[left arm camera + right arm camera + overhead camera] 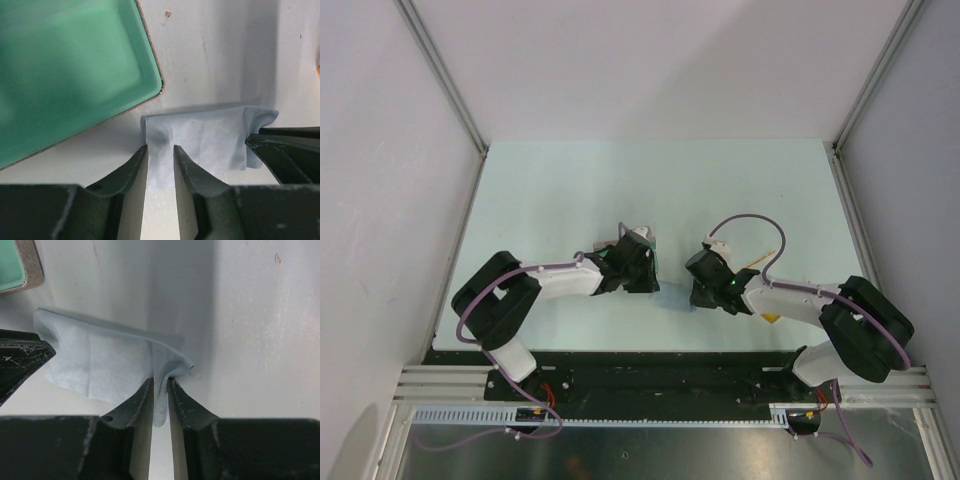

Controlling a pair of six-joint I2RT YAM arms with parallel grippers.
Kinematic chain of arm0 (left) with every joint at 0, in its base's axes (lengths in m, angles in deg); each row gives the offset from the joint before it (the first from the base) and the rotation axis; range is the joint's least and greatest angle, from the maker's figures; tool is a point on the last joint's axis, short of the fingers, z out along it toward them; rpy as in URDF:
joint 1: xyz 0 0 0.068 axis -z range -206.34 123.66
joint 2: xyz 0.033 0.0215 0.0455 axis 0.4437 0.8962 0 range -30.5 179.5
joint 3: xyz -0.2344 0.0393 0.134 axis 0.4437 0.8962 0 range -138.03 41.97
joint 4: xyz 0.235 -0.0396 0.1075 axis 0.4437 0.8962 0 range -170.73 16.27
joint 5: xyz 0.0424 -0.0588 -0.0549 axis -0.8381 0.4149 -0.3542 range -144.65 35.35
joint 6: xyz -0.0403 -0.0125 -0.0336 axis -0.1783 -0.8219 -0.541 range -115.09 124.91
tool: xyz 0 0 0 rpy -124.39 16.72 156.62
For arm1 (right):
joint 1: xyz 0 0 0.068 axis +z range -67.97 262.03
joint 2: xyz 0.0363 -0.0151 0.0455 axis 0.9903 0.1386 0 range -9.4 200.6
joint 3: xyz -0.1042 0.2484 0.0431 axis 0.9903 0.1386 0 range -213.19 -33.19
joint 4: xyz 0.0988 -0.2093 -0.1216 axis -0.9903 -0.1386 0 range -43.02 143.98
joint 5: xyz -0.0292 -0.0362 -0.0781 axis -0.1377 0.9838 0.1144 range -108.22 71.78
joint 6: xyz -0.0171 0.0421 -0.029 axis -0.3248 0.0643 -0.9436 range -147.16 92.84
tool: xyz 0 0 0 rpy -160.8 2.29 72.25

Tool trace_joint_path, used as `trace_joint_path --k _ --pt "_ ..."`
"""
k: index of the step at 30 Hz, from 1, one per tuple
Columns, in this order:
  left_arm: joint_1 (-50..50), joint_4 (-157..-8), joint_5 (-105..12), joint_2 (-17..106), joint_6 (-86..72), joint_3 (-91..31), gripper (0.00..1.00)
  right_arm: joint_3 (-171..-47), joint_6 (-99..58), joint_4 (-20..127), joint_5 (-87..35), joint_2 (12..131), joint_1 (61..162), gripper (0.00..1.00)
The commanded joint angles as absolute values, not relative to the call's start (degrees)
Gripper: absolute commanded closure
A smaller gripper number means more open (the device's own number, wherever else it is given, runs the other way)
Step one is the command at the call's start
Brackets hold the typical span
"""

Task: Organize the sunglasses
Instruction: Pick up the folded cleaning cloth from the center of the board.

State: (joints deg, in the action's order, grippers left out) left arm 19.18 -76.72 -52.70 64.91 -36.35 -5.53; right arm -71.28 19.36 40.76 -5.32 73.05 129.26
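cloth (200, 140) pinched at one edge by right tool; left tool (160, 152) still open at opposite edge | sunglasses not clearly seen; possibly a yellow sliver at 3 o'clock, left wrist view | judged light, fragile, slippery-lensed; best gripped at the bridge

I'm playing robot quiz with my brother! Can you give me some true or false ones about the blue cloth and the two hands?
1. Both hands pinch the blue cloth. False: only the right hand grips an edge; the left hand is still open.
2. The cloth lies inside the case. False: it is on the table beside it.
3. The case is green inside. True.
4. The cloth is red. False: pale blue.
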Motion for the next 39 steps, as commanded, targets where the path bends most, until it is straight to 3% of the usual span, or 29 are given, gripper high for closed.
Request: trace_joint_path --k 1,11,19,28,31,39 --pt "19.8 -74.1 -53.7 66.4 -34.0 -6.8 0.66 -71.0 20.0 36.7 -4.2 75.5 129.8 0.78" --pt "20.2 -73.5 -53.5 67.7 -33.5 -7.6 0.68 -71.1 19.9 36.5 -4.0 75.9 129.8 0.81" --pt "20.2 -72.9 -54.5 67.7 -33.2 -7.7 0.77 -71.1 19.9 36.5 -4.1 76.0 129.8 0.83" --pt "20.3 -72.5 -54.6 69.0 -33.1 -7.9 0.90 -71.1 19.6 37.0 -4.3 76.6 129.9 0.94" --pt "20.3 -72.2 -54.5 69.7 -32.4 -8.5 0.99 -71.2 19.4 37.3 -4.3 76.7 129.9 1.00" --pt "20.3 -71.6 -54.6 67.0 -32.0 -9.1 1.00 -72.8 17.9 37.5 -2.9 75.1 130.3 1.00"
